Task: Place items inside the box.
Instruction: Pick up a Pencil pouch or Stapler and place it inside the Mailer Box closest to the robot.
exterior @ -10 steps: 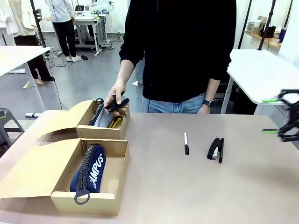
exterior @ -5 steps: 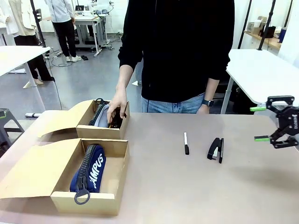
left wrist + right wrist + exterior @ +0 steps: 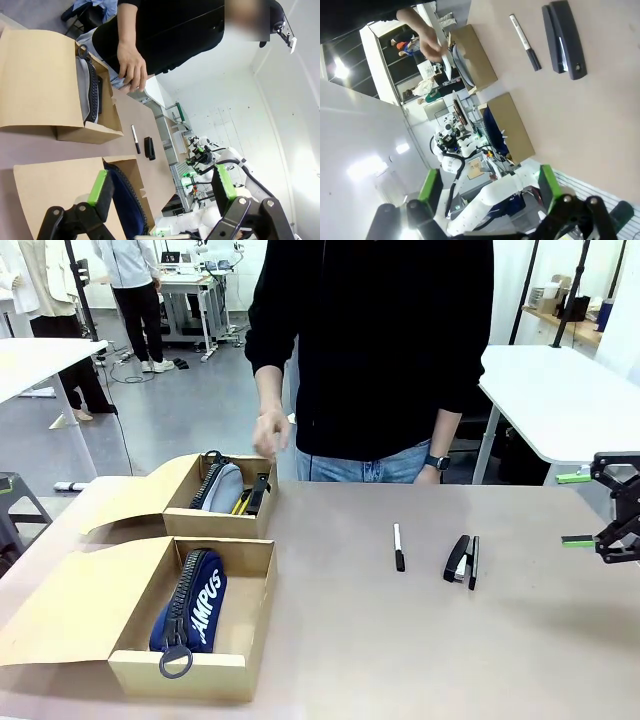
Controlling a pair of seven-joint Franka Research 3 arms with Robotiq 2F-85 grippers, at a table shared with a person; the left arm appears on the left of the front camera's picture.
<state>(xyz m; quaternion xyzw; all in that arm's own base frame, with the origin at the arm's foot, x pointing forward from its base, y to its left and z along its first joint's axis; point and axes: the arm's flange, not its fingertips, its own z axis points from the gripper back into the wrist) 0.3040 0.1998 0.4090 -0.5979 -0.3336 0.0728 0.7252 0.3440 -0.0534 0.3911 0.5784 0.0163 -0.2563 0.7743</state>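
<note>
The slim white pen (image 3: 398, 546) and a black stapler (image 3: 462, 560) lie on the table right of centre. My right gripper (image 3: 574, 509) hangs open in the air to their right, holding nothing. The near box (image 3: 255, 615) holds the navy "CAMPUS" pouch (image 3: 192, 602). The far box (image 3: 215, 524) holds the grey pouch (image 3: 221, 486) and another black stapler (image 3: 256, 494). The person's hand (image 3: 270, 430) hovers above that box. In the left wrist view, my left gripper (image 3: 162, 185) is open above the navy pouch (image 3: 125, 200). The right wrist view shows my right gripper (image 3: 488, 186) open, with the pen (image 3: 525, 35) and stapler (image 3: 564, 37) beyond.
Both boxes have their lids folded out to the left, the near lid (image 3: 60, 605) reaching the table's left edge. The person stands at the far side of the table. Bare tabletop (image 3: 400, 650) lies between the boxes and the pen.
The person set the black stapler into the far box and lifted the hand away. My right gripper dropped slightly and stayed open.
</note>
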